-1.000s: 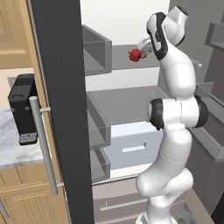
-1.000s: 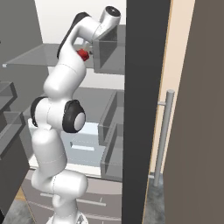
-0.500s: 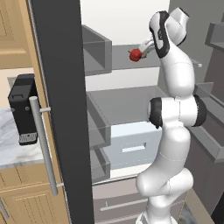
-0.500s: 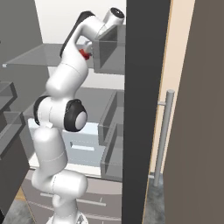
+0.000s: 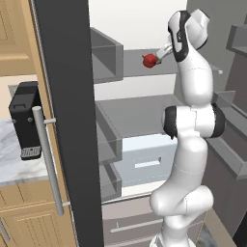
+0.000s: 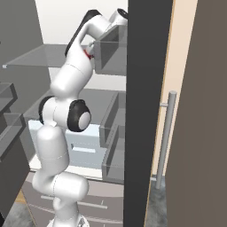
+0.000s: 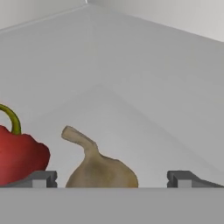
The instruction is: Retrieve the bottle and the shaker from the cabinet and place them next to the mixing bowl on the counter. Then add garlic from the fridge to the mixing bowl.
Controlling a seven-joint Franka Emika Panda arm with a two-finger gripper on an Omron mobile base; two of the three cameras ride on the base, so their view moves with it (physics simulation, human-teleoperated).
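The fridge stands open, its dark grey door with the long silver bar handle at the left of the left base view. The white arm reaches up to an upper grey shelf inside the pale interior. In the hand view the jaws are wide apart, and nothing is between the two dark finger tips except the garlic bulb. The garlic is a tan bulb with a bent stem; it lies on the shelf floor, between the finger tips and closer to the left one. Just beside it, on the left side of the hand view, is a red bell pepper with a green stem. In the left base view the pepper shows as a small red thing on the shelf, just beside the hand. Lower in the fridge are grey door bins and a pale drawer. Left of the door, a black appliance stands on the white marble tabletop.
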